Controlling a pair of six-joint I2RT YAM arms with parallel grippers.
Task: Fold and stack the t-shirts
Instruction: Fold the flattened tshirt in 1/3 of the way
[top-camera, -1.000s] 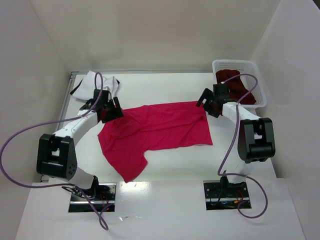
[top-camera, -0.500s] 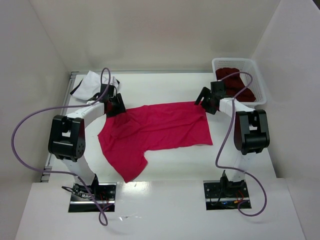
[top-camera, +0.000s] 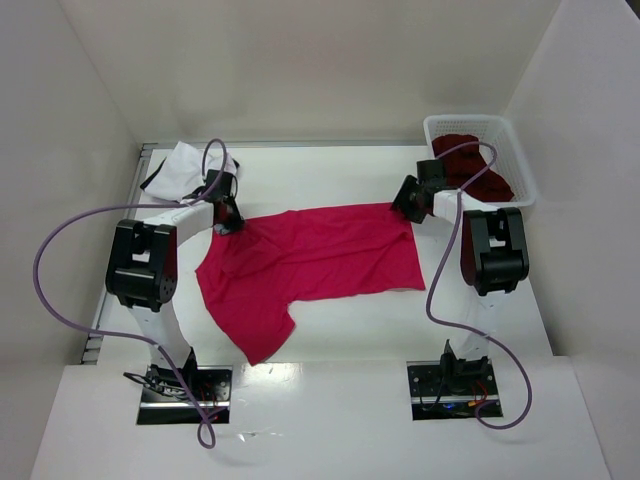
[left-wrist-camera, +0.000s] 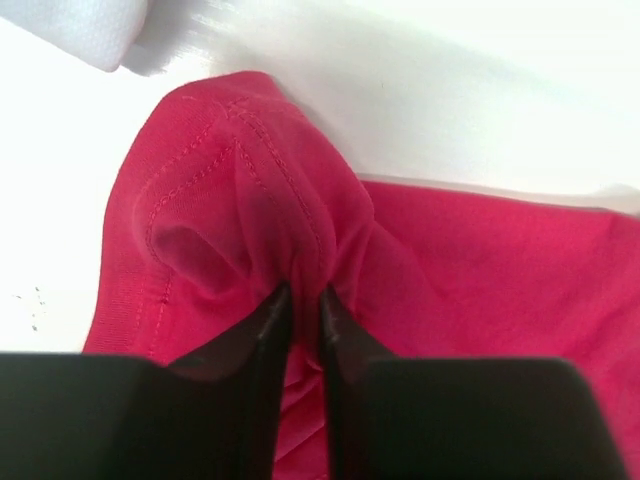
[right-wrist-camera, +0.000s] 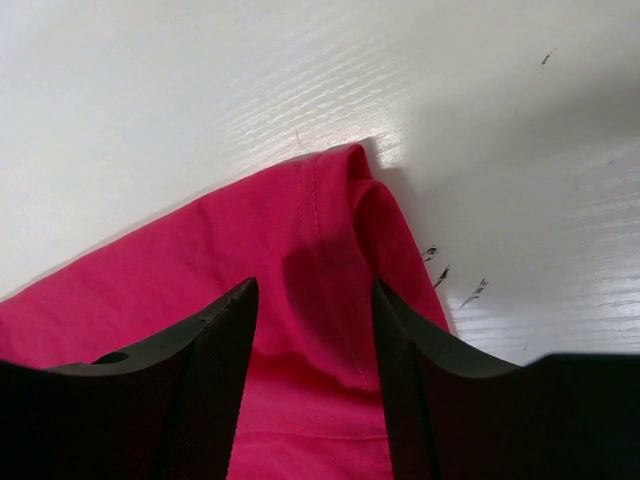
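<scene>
Top view: the crimson t-shirt (top-camera: 310, 260) lies spread across the middle of the table (top-camera: 330, 340), with one sleeve pointing toward the arm bases. My left gripper (left-wrist-camera: 300, 300) is pinched almost closed on a bunched fold at the shirt's far-left hemmed corner. My right gripper (right-wrist-camera: 315, 300) stands partly open over the far-right corner, and I see cloth lying ungripped between its fingers (right-wrist-camera: 215, 360). The white t-shirt (top-camera: 185, 165) sits crumpled at the table's far-left corner. The maroon t-shirt (top-camera: 470, 170) lies in the lattice basket (top-camera: 462, 121) at far right.
</scene>
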